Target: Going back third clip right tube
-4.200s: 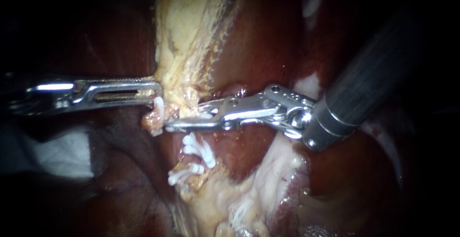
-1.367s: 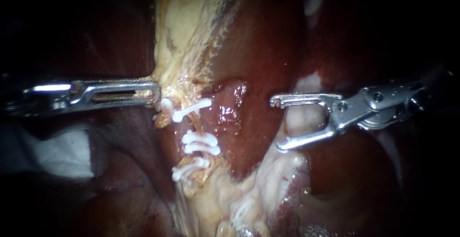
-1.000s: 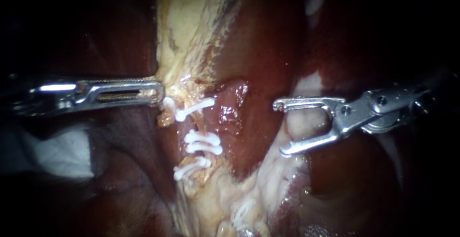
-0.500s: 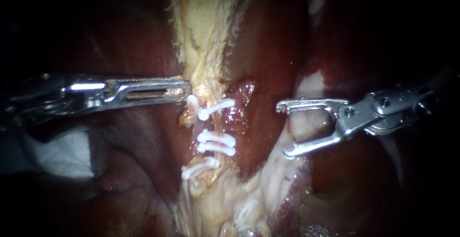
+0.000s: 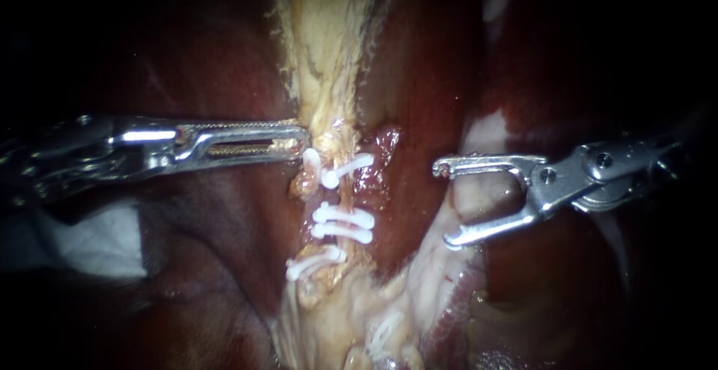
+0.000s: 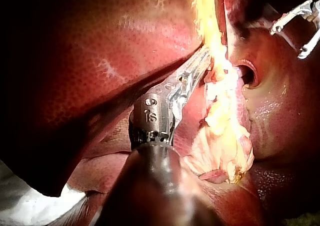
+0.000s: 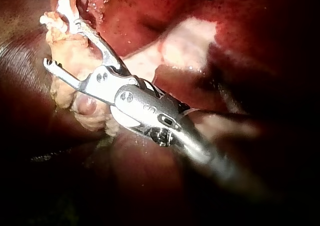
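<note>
- Right instrument [image 5: 445, 202] is seen with its jaws spread wide and nothing held between them. It's parked well off to the side of the clips, over dark red liver [image 5: 419, 78] and a pale patch of tissue.
- Left instrument [image 5: 301, 138] is clamped onto the edge of the pale yellow strand [image 5: 321, 56], jaws pressed together right where that strand narrows.
- White clips can be counted down the tube [image 5: 329, 199]. The top clip [image 5: 348, 170] is lying slanted, just beside the left jaws' tip. A pair of clips [image 5: 342, 223] is stacked close together below it, and the lowest clip [image 5: 314, 264] is set further down by frayed yellowish tissue.
- One more white clip [image 5: 383, 331] is spotted lower in the pale tissue, apart from the others.
- Whether this is the right tube can't really be told from the endoscope view.
- A stretch of wet red tissue is left between the top clip and the open jaws.
- A gauze-like patch [image 5: 90, 243] is visible below the left shaft.
</note>
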